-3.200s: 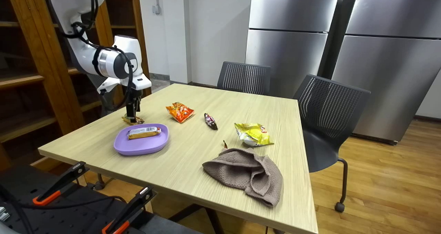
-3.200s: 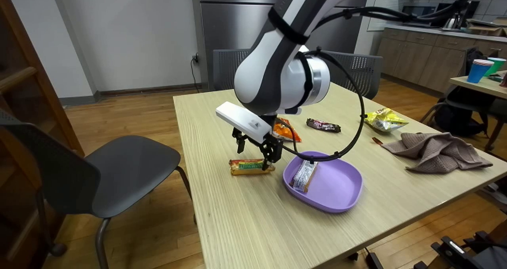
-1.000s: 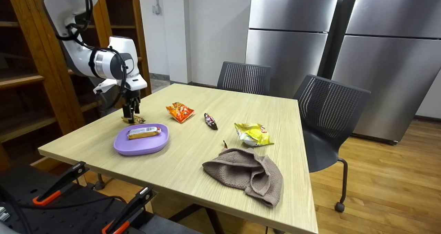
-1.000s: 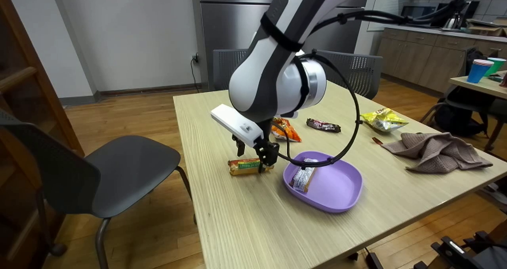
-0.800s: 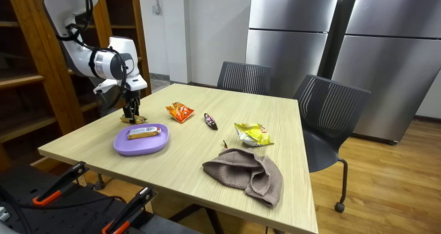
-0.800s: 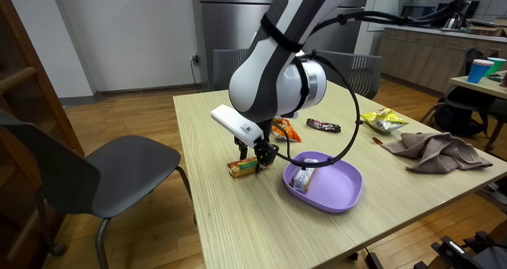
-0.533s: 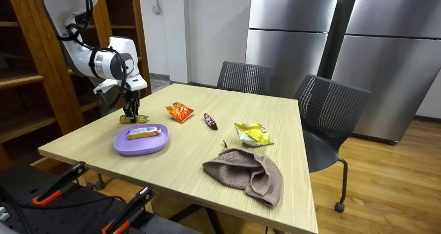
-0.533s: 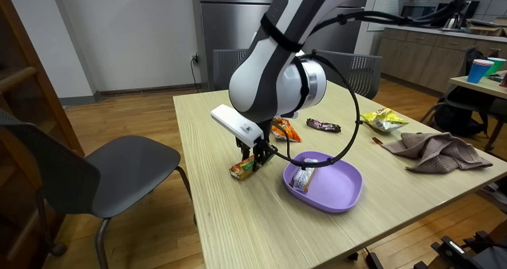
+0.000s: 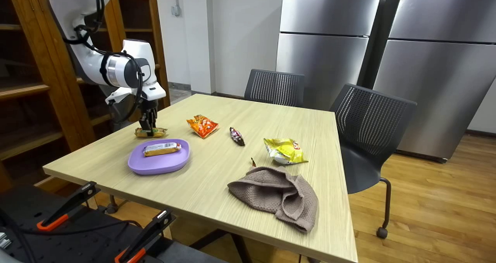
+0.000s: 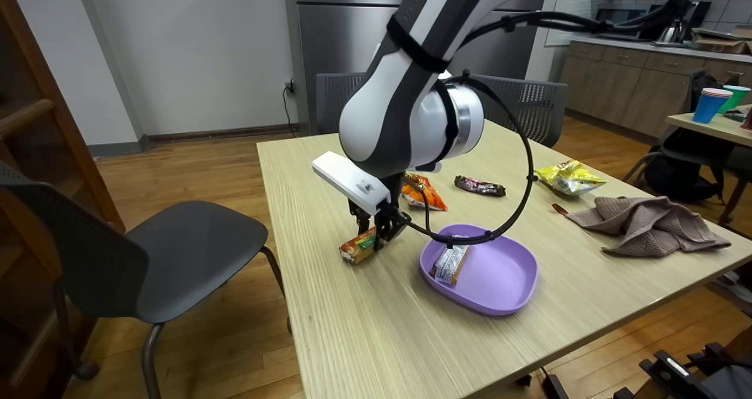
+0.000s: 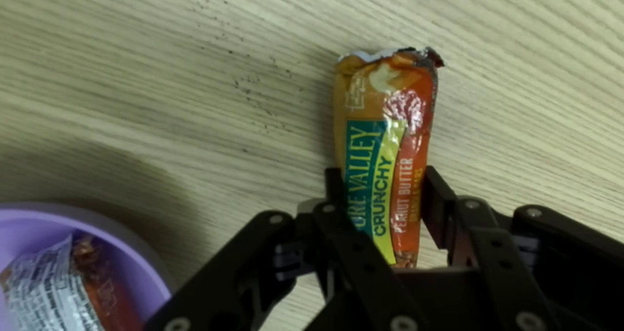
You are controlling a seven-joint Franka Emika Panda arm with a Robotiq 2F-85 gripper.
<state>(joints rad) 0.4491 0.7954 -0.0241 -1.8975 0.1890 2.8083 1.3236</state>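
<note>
My gripper (image 11: 382, 189) is shut on a granola bar (image 11: 385, 102) in an orange, green and red wrapper. The finger pads press its long sides near the lower half in the wrist view, and its far end sticks out past them. In both exterior views the bar (image 9: 159, 132) (image 10: 356, 248) is at table level under the gripper (image 10: 371, 234); whether it touches the table I cannot tell. Close beside it stands a purple plate (image 9: 155, 167) (image 10: 493, 275), its rim (image 11: 127, 238) at the lower left of the wrist view. Another wrapped bar (image 9: 162, 150) (image 10: 451, 262) lies in that plate.
Farther along the table are an orange snack bag (image 9: 203, 126), a dark wrapped bar (image 9: 236, 136), a yellow chip bag (image 9: 286, 151) and a crumpled brown cloth (image 9: 279, 197). Grey chairs (image 10: 200, 258) stand around the table. A black cable (image 10: 529, 187) loops off the arm over the plate.
Over the last second the fingers closed on the granola bar, and the bar swivelled between them. Since half a second ago the arm has risen very slightly, the bar with it.
</note>
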